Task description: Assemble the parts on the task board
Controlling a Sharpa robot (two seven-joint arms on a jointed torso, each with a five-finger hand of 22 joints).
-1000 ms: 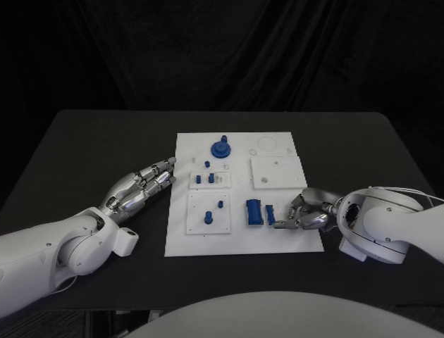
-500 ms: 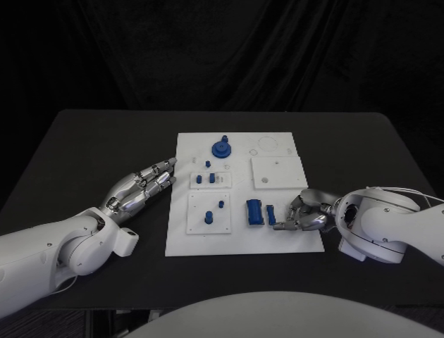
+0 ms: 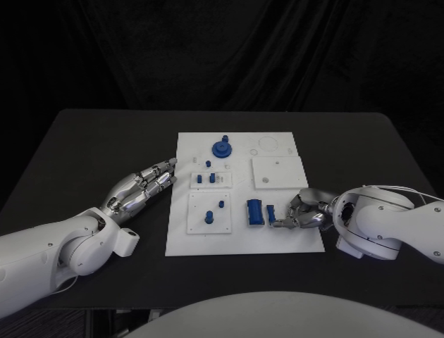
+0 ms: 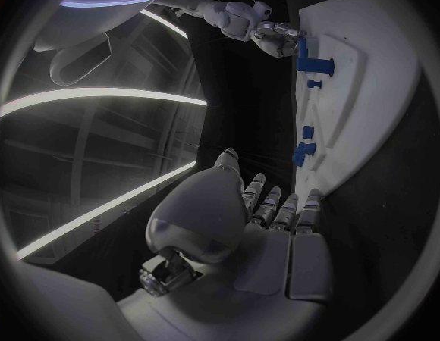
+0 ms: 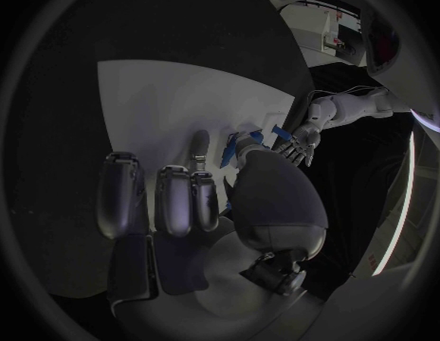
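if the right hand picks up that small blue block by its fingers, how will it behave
The small blue block looks rigid and probably light, being small beside the right hand. Standing narrow on the task board, it may tip if nudged. Its flat sides suggest it won't roll.

Matt white task board (image 3: 283,236); matt black table (image 3: 90,148).

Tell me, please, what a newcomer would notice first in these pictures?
First, the white task board in the middle of the black table, dotted with small blue parts. Next, the right robot hand at the board's near right, fingers at a blue block. The left robot hand lies along its left edge.
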